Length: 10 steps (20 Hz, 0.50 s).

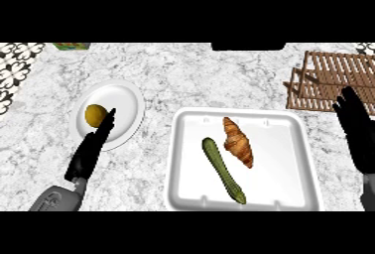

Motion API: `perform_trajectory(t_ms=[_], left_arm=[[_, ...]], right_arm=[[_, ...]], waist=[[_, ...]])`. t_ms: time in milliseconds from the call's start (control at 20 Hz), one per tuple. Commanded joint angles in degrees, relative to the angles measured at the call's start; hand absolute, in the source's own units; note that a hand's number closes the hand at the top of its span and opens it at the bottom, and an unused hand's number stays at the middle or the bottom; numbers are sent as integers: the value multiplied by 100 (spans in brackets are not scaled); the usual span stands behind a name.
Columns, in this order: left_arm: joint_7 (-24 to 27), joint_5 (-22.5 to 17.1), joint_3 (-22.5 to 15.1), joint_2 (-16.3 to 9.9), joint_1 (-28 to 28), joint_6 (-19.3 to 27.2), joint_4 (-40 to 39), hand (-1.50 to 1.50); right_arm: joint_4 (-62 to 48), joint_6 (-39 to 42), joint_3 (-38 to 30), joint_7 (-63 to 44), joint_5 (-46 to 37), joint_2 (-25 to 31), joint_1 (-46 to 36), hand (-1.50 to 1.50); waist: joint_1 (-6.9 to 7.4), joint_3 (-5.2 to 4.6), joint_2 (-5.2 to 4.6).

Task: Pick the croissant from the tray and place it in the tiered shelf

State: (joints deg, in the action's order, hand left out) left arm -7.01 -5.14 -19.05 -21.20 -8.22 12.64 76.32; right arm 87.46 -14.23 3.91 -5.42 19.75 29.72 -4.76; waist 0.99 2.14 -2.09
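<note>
A golden-brown croissant (238,142) lies in the white tray (289,154), near its middle, toward the far side. To its left on the same tray lies a long green cucumber (223,170). The brown wooden tiered shelf (330,79) stands at the upper right of the counter. My right hand (357,130) is at the right edge, open with straight fingers pointing up, just right of the tray and in front of the shelf. My left hand (92,151) is open with fingers extended, lying over the lower edge of a white plate, far from the croissant.
A white plate (121,106) at the left holds a yellow-brown round fruit (95,114). A green box (71,46) stands at the top left edge. A dark object (247,46) sits at the counter's far edge. Patterned tiles (15,69) border the left.
</note>
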Motion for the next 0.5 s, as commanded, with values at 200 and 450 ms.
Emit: perform_trajectory(t_ms=[200,450], left_arm=[[-412,-863,744,108,291,-30,-24,0],[-428,-1488,1103,62,757,-529,72,0]], right_arm=[[99,604,-259,1582,-590,571,-613,150],[-1307,61,81,1251,-1525,433,-445,150]], waist=[[54,-205,201],[28,-211,191]])
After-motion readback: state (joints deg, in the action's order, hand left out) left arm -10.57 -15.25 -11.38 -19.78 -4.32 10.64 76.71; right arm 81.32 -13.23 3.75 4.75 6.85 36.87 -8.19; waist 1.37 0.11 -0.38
